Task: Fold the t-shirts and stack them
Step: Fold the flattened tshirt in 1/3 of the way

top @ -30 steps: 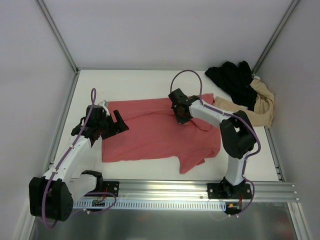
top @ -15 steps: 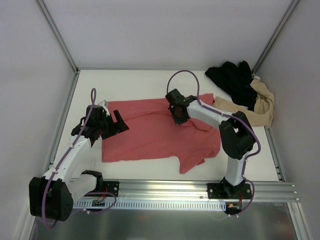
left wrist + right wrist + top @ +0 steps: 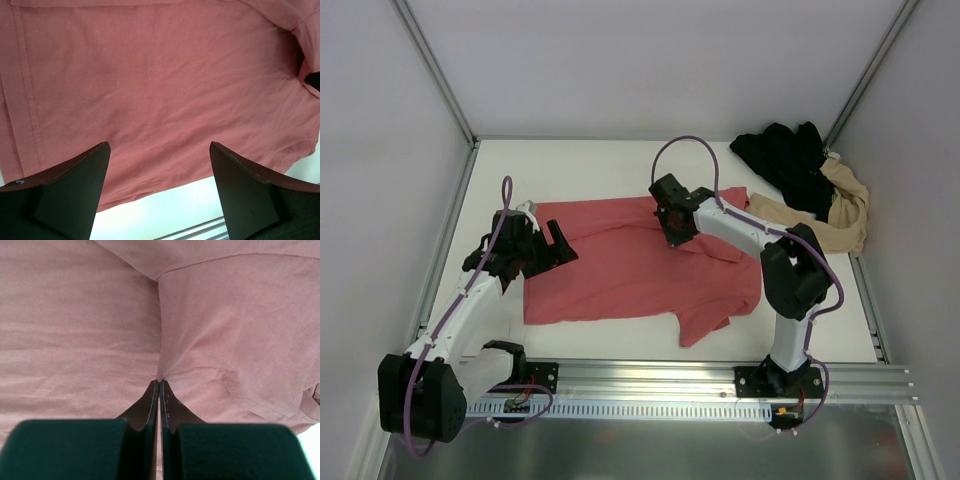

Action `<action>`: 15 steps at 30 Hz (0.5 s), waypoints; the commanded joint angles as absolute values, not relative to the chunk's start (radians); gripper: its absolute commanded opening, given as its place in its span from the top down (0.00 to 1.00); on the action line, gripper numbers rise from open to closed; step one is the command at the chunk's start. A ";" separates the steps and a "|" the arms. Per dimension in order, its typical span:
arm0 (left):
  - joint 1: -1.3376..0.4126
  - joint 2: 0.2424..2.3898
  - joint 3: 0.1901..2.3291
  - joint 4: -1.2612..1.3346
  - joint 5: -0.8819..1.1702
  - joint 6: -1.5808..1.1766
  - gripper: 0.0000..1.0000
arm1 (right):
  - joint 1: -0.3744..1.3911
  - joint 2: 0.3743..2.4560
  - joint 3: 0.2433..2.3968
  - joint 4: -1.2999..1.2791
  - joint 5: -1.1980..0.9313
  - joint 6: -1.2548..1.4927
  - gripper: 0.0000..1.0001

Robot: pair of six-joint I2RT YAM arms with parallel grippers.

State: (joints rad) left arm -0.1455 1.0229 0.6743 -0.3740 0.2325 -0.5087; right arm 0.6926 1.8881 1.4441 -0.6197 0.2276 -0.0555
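Note:
The coral-red t-shirt (image 3: 630,262) lies spread on the table's middle, its right part folded over. My right gripper (image 3: 672,228) is shut, pinching a fold of the coral-red t-shirt (image 3: 210,340) near its top edge; cloth puckers at my fingertips (image 3: 154,390). My left gripper (image 3: 558,243) is open and empty over the shirt's left edge; in the left wrist view the coral-red t-shirt (image 3: 150,85) fills the frame above my open fingers (image 3: 75,185). The black t-shirt (image 3: 785,158) and the beige t-shirt (image 3: 840,212) lie crumpled in the back right corner.
White walls and metal frame posts close in the table (image 3: 590,160) on three sides. A metal rail (image 3: 650,385) runs along the near edge with both arm bases on it. Bare white table (image 3: 165,210) shows below the shirt's hem.
My right gripper has moved a little left and toward the back, dragging the pinched cloth with it. The left arm has not moved.

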 commanded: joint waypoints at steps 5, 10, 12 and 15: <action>-0.158 1.026 0.686 -0.350 0.261 -0.497 0.17 | 0.704 1.813 1.503 -0.666 0.232 -0.046 1.00; -0.158 1.029 0.684 -0.348 0.262 -0.497 0.17 | 0.707 1.789 1.508 -0.676 0.233 -0.051 1.00; -0.158 1.034 0.686 -0.348 0.264 -0.497 0.17 | 0.709 1.786 1.514 -0.680 0.236 -0.054 1.00; -0.158 1.035 0.687 -0.348 0.262 -0.497 0.17 | 0.709 1.778 1.520 -0.687 0.244 -0.054 1.00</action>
State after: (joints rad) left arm -0.1455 1.0302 0.6743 -0.3710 0.2352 -0.5087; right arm 0.6987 1.8385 1.4719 -0.6579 0.2287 -0.0563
